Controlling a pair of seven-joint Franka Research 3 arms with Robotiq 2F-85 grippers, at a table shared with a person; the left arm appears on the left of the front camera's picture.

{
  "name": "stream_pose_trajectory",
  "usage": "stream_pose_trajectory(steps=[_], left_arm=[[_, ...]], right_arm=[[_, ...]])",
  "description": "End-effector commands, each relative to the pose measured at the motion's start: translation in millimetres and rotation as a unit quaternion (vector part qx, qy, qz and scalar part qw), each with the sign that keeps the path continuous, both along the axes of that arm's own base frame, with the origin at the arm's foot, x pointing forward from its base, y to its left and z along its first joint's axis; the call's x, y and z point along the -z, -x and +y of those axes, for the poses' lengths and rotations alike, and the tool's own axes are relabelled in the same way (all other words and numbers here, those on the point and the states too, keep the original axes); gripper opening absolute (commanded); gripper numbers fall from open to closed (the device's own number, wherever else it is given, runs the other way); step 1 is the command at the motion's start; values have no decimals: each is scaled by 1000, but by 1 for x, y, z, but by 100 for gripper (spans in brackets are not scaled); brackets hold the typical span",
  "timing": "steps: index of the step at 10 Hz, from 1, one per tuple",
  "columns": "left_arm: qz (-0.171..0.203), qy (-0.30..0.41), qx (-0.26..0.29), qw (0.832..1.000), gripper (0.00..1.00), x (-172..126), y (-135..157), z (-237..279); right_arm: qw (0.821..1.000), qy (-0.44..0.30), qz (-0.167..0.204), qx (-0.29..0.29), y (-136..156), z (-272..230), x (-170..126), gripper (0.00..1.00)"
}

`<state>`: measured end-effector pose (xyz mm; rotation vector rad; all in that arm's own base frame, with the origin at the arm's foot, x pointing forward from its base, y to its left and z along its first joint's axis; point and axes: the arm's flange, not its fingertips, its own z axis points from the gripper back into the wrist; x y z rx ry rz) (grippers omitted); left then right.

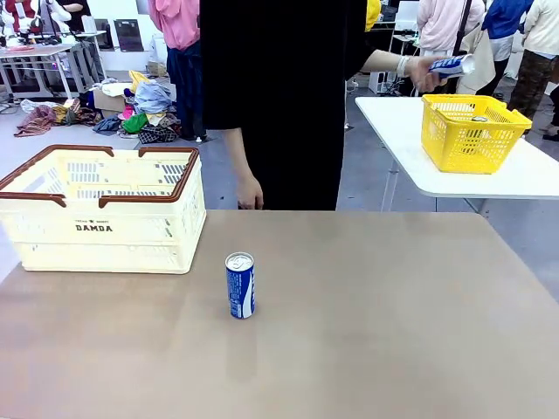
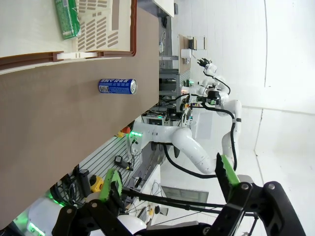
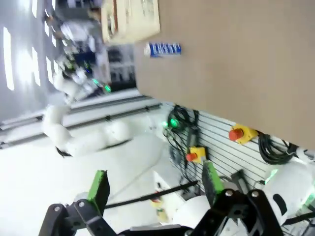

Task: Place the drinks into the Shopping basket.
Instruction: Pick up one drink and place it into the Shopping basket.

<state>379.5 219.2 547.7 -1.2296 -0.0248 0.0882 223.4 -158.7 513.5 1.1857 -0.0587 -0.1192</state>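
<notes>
Well, I count three drinks. One blue can (image 1: 240, 285) stands upright on the brown table (image 1: 393, 332), near the middle and just in front of the Shopping basket (image 1: 105, 229). A green can (image 2: 67, 18) lies inside that basket. A second blue can (image 1: 452, 65) is in the person's hand (image 1: 425, 72), held above the one yellow basket (image 1: 463, 140) on the white side table (image 1: 402, 131). Both claws hang off the table with nothing in them: left gripper (image 2: 168, 173) spread wide, right gripper (image 3: 155, 177) likewise.
</notes>
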Motion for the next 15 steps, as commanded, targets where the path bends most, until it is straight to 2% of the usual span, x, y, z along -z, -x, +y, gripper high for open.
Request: stream_pose_trajectory(steps=[1,2,3,7,8,9,10,11,12,13,14,15], left_arm=[[6,3,-2,1000,100,-4,1,-2],[6,3,-2,1000,100,-4,1,-2],[6,3,-2,1000,100,-4,1,-2],[0,0,0,1000,100,0,0,0],[49,-132,-45,989,100,-26,13,-27],[20,-174,43,984,100,-50,9,-85],[11,-237,107,966,100,-64,1,-153],[-7,-304,170,937,100,-72,3,-232],[-29,-353,209,911,100,-68,11,-289],[-42,-395,221,891,100,-51,21,-336],[-65,-426,197,881,100,-30,32,-371],[-89,-438,212,869,100,-8,55,-401]], right_arm=[[995,-62,-36,66,-10,-18,14,100],[991,-85,-62,86,-8,-17,22,100],[999,-32,0,39,-2,-19,11,100],[999,-32,0,39,-2,-19,11,100],[999,-32,0,39,-2,-19,11,100],[999,-32,0,39,-2,-19,11,100],[999,-32,0,39,-2,-19,11,100],[999,-32,0,39,-2,-19,11,100],[999,-32,0,39,-2,-19,11,100],[999,-32,0,39,-2,-19,11,100],[999,-32,0,39,-2,-19,11,100],[999,-32,0,39,-2,-19,11,100]])
